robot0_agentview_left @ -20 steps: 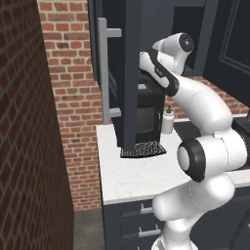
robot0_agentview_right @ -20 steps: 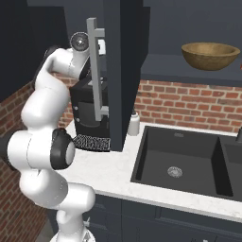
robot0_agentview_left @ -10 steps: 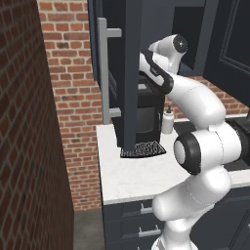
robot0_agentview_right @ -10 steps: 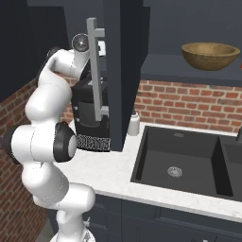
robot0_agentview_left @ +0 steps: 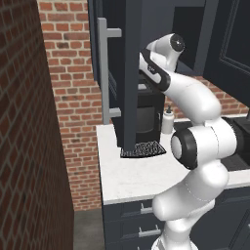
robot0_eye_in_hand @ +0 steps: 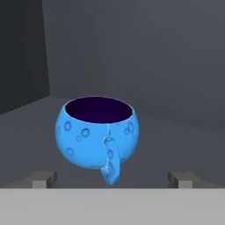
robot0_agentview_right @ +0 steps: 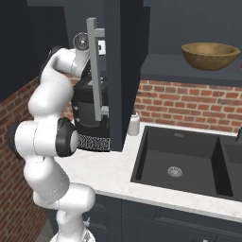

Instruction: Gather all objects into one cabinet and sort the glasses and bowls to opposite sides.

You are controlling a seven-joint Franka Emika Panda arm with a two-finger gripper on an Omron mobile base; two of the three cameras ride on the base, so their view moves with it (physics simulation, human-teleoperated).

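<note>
Right, tool point(robot0_eye_in_hand: 112, 178) is spread fully wide, nothing between the fingers, holding nothing. In the hand view the two finger tips point(robot0_eye_in_hand: 44, 179) stand at either side near the bottom, and the blue mug point(robot0_eye_in_hand: 96, 132) sits ahead, roughly centred between them, apart from both. Mug is upright on the dark grey cabinet shelf point(robot0_eye_in_hand: 184, 140), dimpled glossy skin, dark purple inside, a small handle facing the camera. It stands toward the left part of the shelf, near the left inner wall, well in front of the back wall.

From the left base view the arm point(robot0_agentview_left: 195, 141) reaches up and forward, its hand end going in behind the open cabinet door point(robot0_agentview_left: 129, 73), so the tool itself is hidden there. The door carries a long silver bar handle point(robot0_agentview_left: 103, 73). Same in the right base view: the wrist passes behind the door and handle point(robot0_agentview_right: 93, 71).

Wooden bowl point(robot0_agentview_right: 210, 55) sits upright on an open shelf point(robot0_agentview_right: 189, 71) further right, above the black sink point(robot0_agentview_right: 182, 160), well apart from the arm.

On the white worktop point(robot0_agentview_left: 127, 178), toward its back edge, a black coffee machine point(robot0_agentview_left: 146, 117) stands below the cabinet with a small white bottle point(robot0_agentview_left: 168, 122) just beside it.
</note>
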